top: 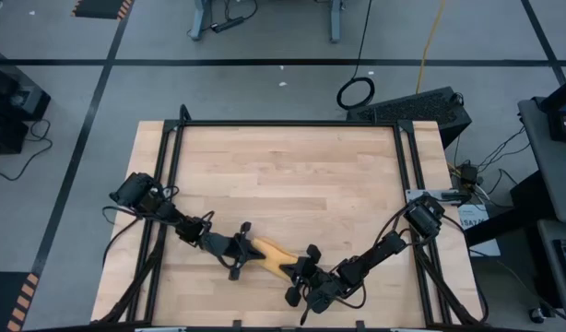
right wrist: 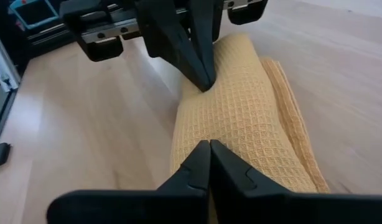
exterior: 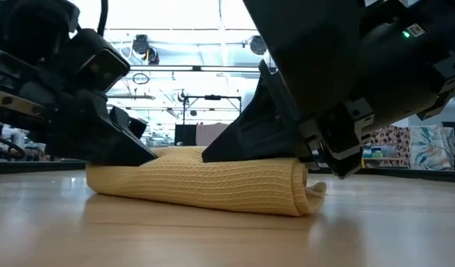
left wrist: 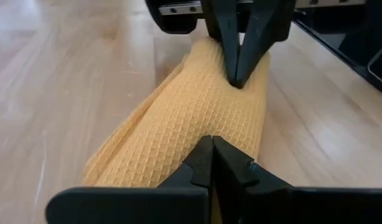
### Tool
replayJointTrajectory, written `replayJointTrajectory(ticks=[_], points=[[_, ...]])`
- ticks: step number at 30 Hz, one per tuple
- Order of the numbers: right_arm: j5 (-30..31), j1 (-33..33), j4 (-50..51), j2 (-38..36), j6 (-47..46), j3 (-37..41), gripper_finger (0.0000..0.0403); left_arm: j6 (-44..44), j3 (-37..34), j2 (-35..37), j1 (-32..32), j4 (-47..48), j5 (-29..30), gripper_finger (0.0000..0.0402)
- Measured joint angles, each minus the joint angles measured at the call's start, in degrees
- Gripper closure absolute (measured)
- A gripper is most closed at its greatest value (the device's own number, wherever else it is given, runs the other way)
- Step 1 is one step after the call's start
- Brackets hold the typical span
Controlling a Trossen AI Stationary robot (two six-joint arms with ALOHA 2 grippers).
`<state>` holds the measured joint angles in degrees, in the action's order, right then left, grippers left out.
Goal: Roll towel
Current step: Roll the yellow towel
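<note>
Looking down from above, you are seeing the towel lying as a compact yellow roll near the front edge of the wooden table, stretched between your two arms. Your left gripper is sitting at one end of the roll with its fingers drawn fully together, their tips pressing down on the waffle-weave cloth; the left wrist view is showing those tips meeting right at the fabric. Your right gripper is sitting at the opposite end, its fingers likewise brought tight together with the tips resting on the cloth. Whether either pair is pinching a fold between the tips, you cannot tell. From table height the towel is resting flat on the wood, its loose edge curling out at one end, with both dark grippers bearing down on it from above
</note>
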<state>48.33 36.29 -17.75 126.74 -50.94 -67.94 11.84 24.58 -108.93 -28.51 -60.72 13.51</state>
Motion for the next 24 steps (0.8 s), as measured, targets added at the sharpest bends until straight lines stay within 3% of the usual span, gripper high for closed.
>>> replayJointTrajectory(ticks=[6,10,16,24], points=[[0.0,0.0,1.2,0.0,-1.1,0.0,0.0402,0.9,-0.3,0.1,-0.2,-6.6,-4.6,0.0391],[-0.2,0.0,1.0,0.0,-1.1,0.1,0.0402,-4.4,0.6,2.1,-0.3,-14.2,-6.2,0.0391],[-0.4,0.0,-1.3,0.2,2.0,0.2,0.0402,-4.2,2.0,1.7,5.8,1.9,-5.8,0.0391],[-1.7,-0.3,-1.3,-1.3,4.3,0.3,0.0402,1.4,2.1,1.8,10.4,5.5,-11.0,0.0391]])
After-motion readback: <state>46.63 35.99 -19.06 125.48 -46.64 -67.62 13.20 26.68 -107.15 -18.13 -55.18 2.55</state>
